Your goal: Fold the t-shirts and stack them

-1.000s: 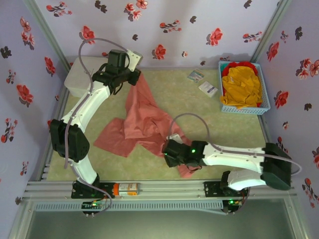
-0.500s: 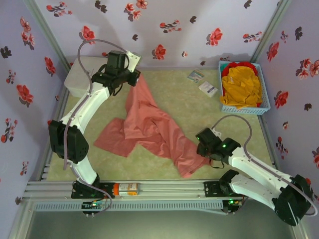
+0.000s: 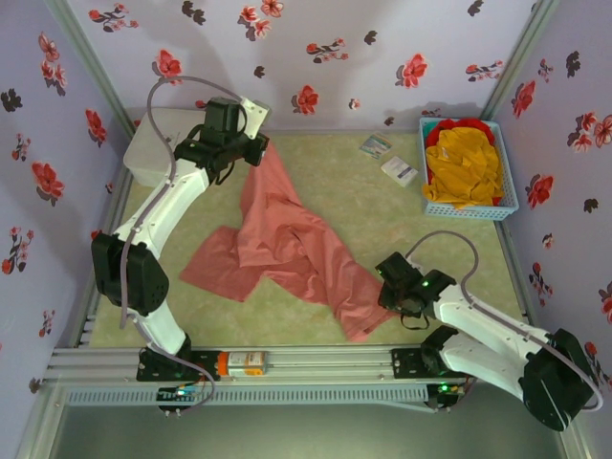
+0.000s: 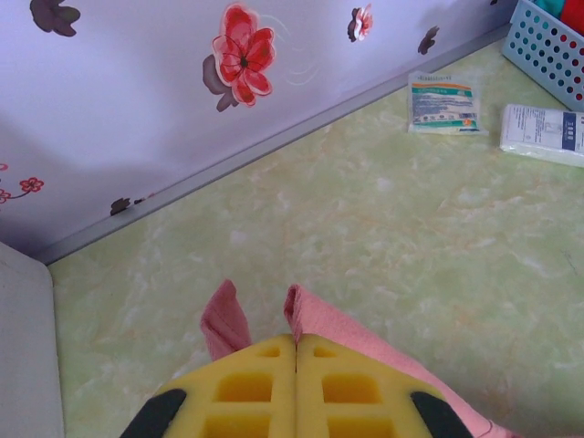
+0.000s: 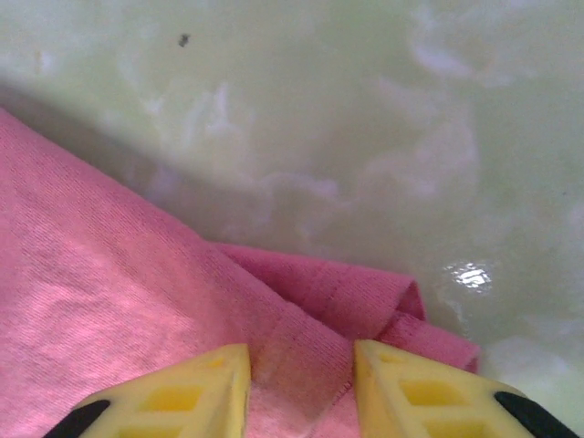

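Pale green marbled tabletop [image 3: 402,225], lilac flowered walls [image 3: 382,38], salmon-pink t-shirt [image 3: 287,239] sprawled centre frame, left gripper [image 4: 295,339] clamped on its top corner, right gripper [image 5: 297,351] parted over its lower-right hem.

The right gripper [image 3: 386,284] has moved right over the pink shirt [image 3: 287,239] from where it stood 1 second ago. It now sits at the shirt's right edge, fingers apart over the cloth. The shirt's near right corner, then mostly hidden under the right arm, now lies in view.
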